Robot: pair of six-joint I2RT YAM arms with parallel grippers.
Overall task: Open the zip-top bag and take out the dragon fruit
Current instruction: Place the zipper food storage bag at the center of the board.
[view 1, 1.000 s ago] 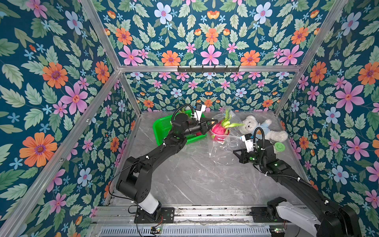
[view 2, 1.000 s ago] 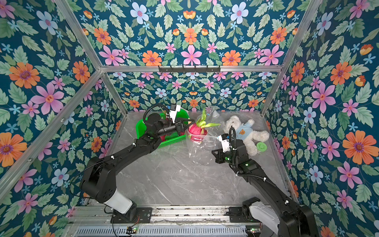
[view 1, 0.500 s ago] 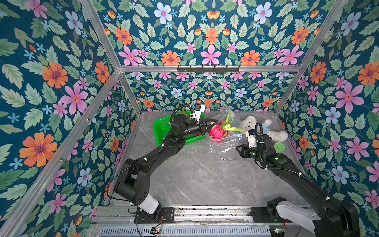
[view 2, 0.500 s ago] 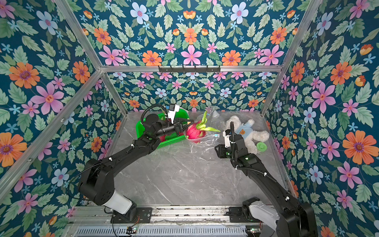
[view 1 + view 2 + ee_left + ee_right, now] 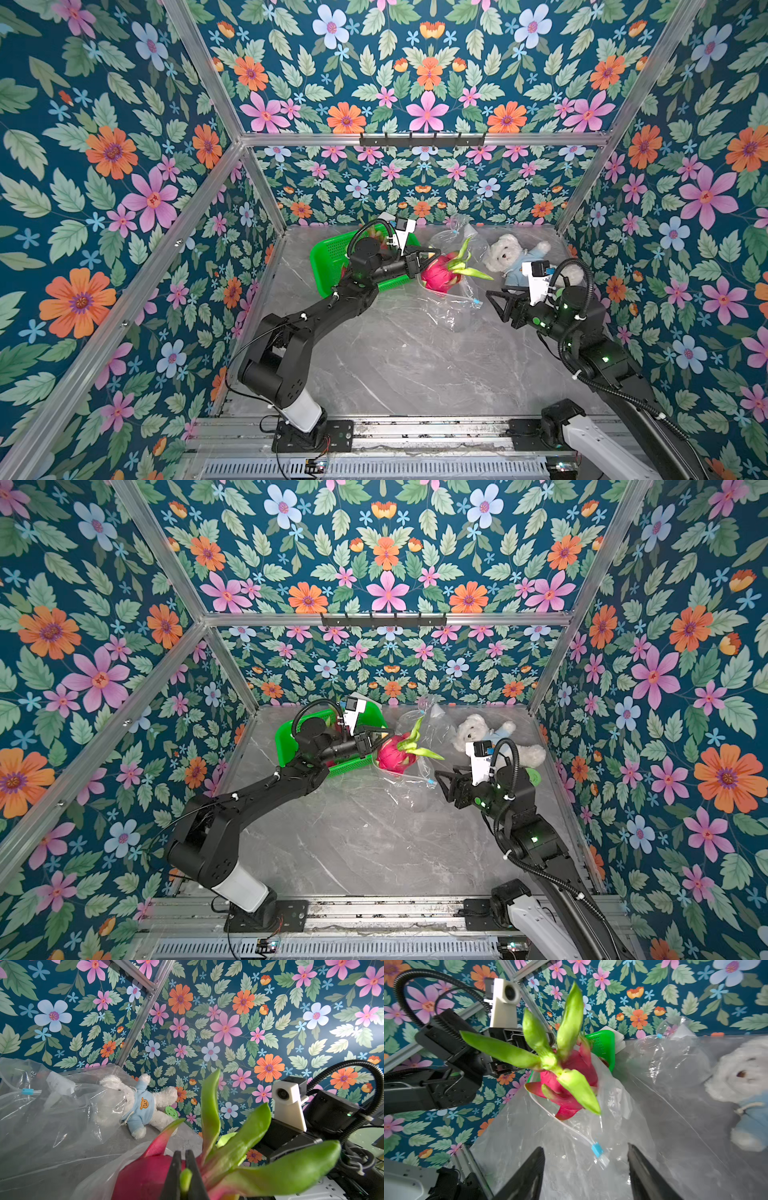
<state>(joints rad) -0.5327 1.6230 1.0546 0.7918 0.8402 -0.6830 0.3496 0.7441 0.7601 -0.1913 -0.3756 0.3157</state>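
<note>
The left gripper (image 5: 183, 1156) is pinched tight on one green scale of the dragon fruit (image 5: 439, 277). The fruit's lower part sits in the mouth of the zip-top bag (image 5: 459, 309), just beside the green basket (image 5: 328, 257). The right gripper (image 5: 585, 1147) stands wide and holds nothing, near the blue slider (image 5: 597, 1150). I think the pull should be slow and straight, because a scale is a thin hold. The right one could pin the plastic down.
</note>
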